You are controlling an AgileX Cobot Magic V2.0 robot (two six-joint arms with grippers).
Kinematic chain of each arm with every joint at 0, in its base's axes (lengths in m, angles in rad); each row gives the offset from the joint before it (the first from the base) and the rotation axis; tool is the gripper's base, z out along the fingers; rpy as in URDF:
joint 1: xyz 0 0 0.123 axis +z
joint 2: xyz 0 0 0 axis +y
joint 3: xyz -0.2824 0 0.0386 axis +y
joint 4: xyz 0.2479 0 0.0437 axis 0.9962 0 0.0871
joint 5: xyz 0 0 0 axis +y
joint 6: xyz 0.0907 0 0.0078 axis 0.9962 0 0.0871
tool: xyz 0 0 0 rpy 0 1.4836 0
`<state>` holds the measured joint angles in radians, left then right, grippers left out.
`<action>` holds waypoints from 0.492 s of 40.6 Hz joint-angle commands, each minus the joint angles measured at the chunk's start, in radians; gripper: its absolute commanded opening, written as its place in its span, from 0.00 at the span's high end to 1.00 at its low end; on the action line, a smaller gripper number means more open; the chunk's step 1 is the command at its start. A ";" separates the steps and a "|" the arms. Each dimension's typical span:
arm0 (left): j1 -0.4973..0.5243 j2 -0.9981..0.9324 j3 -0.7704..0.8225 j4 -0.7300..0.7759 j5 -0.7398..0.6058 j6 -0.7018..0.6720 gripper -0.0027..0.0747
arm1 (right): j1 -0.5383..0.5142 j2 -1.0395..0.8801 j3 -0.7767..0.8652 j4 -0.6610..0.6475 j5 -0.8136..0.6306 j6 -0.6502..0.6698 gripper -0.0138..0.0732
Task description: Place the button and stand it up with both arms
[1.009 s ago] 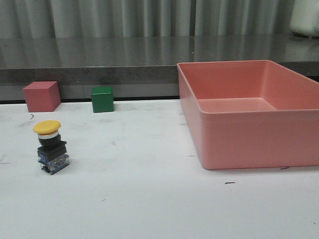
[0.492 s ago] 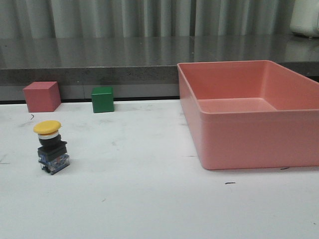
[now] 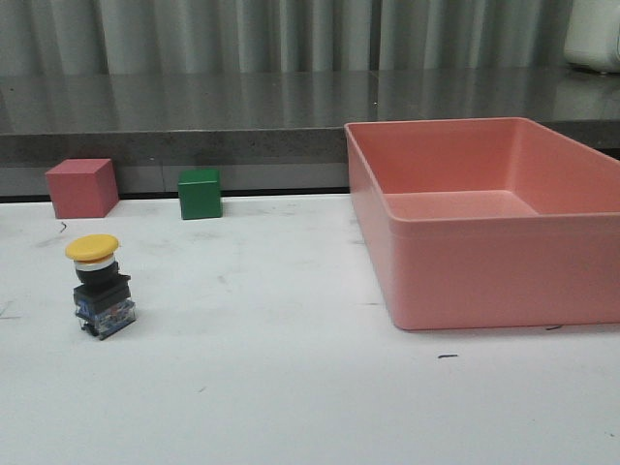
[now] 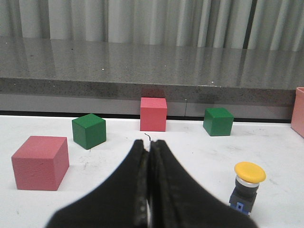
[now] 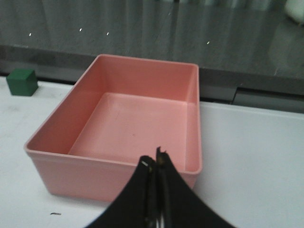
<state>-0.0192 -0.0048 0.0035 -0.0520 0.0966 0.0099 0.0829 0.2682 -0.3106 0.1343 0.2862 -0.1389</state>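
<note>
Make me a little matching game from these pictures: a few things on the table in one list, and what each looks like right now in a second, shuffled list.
Things:
1. button
2. pink bin
3. left gripper
4. green cube

States:
A. fingers pressed together, holding nothing
B. sits near the table's far edge
C. stands upright, yellow cap on top
D. nothing inside

Pairs: 1-C, 2-D, 3-A, 4-B

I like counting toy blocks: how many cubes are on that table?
4: two pink, two green. One pink cube and one green cube stand at the back edge; another green cube and pink cube sit nearer. More may be hidden.
</note>
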 commanded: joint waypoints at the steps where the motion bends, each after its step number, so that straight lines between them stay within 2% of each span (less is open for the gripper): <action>1: 0.001 -0.022 0.008 -0.008 -0.080 -0.001 0.99 | -0.031 -0.104 0.095 -0.010 -0.190 -0.010 0.92; 9: 0.001 -0.022 0.008 -0.008 -0.080 -0.001 0.99 | -0.100 -0.291 0.276 -0.008 -0.231 -0.010 0.92; 13: 0.001 -0.022 0.008 -0.008 -0.080 -0.001 0.99 | -0.125 -0.297 0.335 -0.007 -0.276 -0.009 0.92; 20: 0.001 -0.022 0.008 -0.008 -0.080 -0.001 0.99 | -0.123 -0.297 0.333 -0.008 -0.242 -0.009 0.92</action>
<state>-0.0192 -0.0048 0.0035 -0.0520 0.0966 0.0099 -0.0360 -0.0092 0.0261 0.1343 0.1315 -0.1389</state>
